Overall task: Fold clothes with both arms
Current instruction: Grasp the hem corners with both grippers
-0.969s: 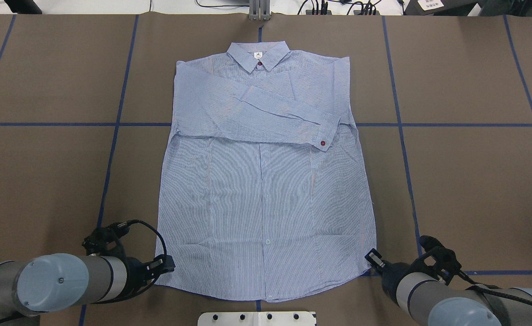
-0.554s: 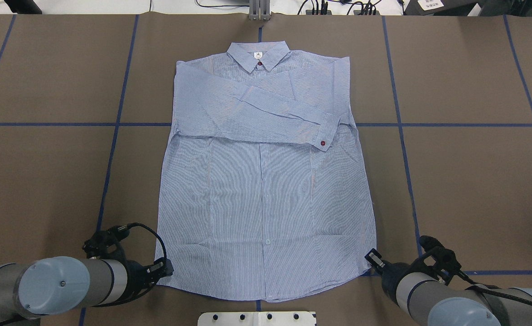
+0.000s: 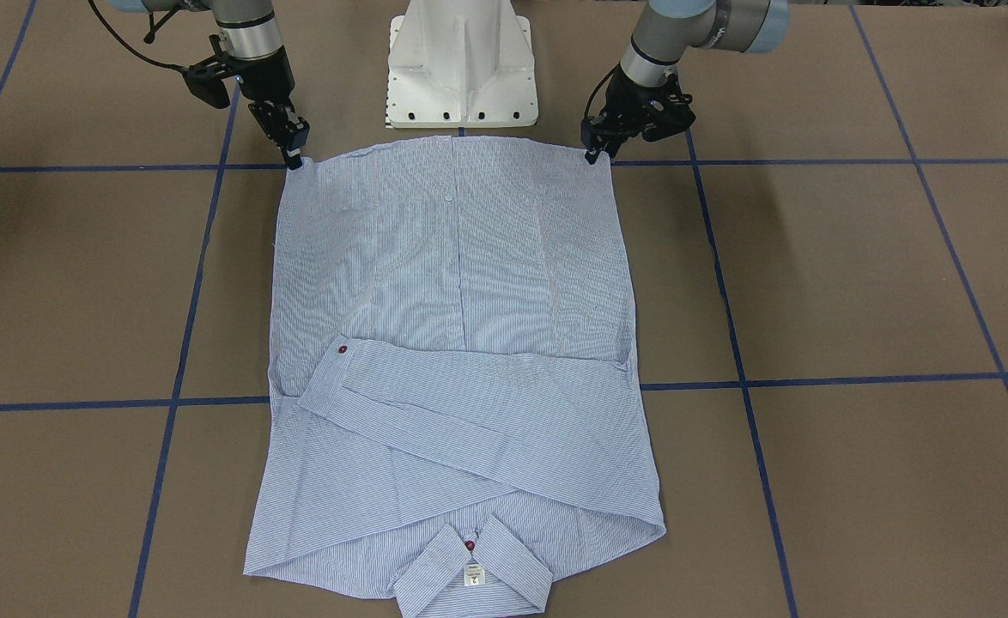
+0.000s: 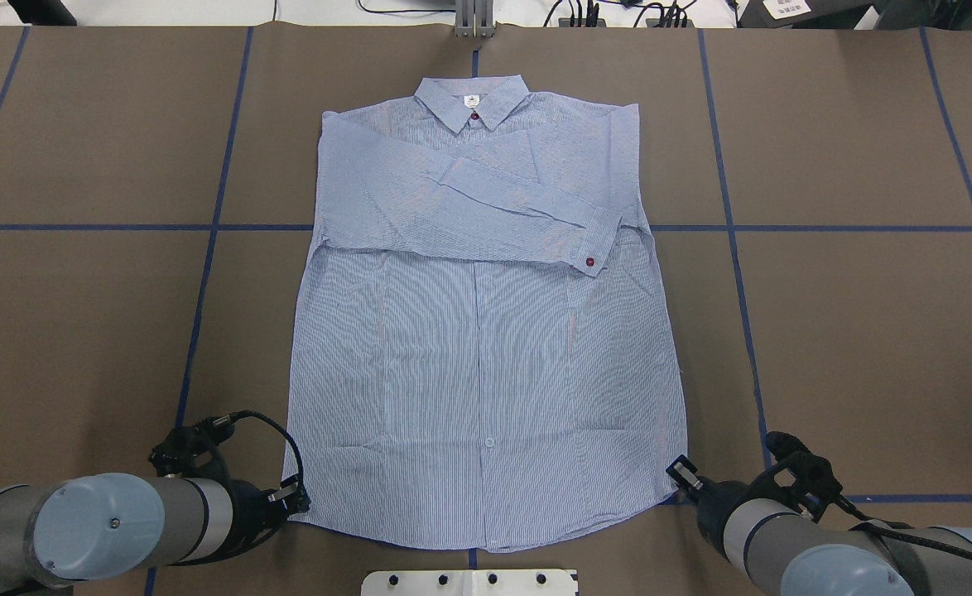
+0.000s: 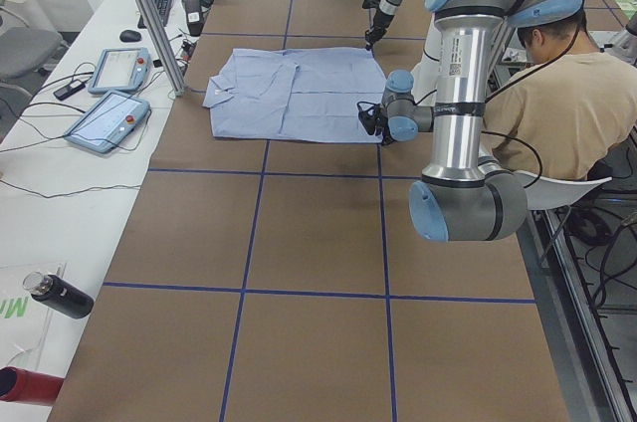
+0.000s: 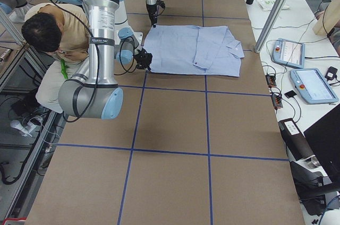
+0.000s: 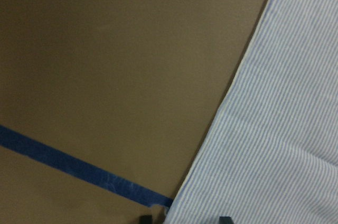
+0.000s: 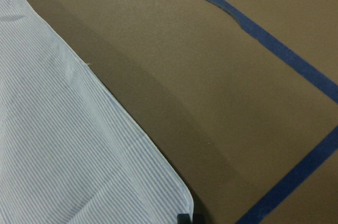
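The light blue striped shirt lies flat on the brown table, collar at the far side, with both sleeves folded across the chest. My left gripper is low at the near-left hem corner; in the left wrist view its two fingertips stand apart, open, with the hem edge between them. My right gripper is at the near-right hem corner. In the right wrist view its dark tips meet at the corner of the cloth, shut on it.
The white pedestal base stands between the arms at the near edge. A person sits behind the robot. Teach pendants and bottles lie on the far side table. Blue tape lines cross the table.
My left gripper has slid a little toward the near-left, down to the hem corner. The right gripper and the shirt have not moved.
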Motion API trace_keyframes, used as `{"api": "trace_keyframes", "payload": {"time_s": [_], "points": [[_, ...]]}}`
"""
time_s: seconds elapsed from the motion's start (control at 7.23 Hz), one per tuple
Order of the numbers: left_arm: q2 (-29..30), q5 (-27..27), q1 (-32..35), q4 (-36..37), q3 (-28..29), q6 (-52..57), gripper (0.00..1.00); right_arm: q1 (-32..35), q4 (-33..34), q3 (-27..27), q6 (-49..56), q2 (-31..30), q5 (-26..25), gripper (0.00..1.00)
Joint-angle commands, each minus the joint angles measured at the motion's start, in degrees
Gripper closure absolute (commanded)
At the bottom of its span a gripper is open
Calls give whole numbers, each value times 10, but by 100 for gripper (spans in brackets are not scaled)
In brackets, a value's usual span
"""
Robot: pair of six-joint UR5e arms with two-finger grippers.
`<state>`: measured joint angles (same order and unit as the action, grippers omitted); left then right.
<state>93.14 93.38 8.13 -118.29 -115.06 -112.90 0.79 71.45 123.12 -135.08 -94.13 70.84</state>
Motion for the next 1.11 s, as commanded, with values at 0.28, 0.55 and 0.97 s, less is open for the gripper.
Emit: {"api": "trace_keyframes", "payload": {"time_s": [0.28,0.55,0.97], "points": [[-4,2,3,14,-21,-2,100,0,0,-1,0,1,0,100],[-15,6,5,44,-66,-1,100,0,0,5,-1,1,-1,100],[-74,4,7,41,-102,-3,100,-7,2,49,-4,0,17,100]]}}
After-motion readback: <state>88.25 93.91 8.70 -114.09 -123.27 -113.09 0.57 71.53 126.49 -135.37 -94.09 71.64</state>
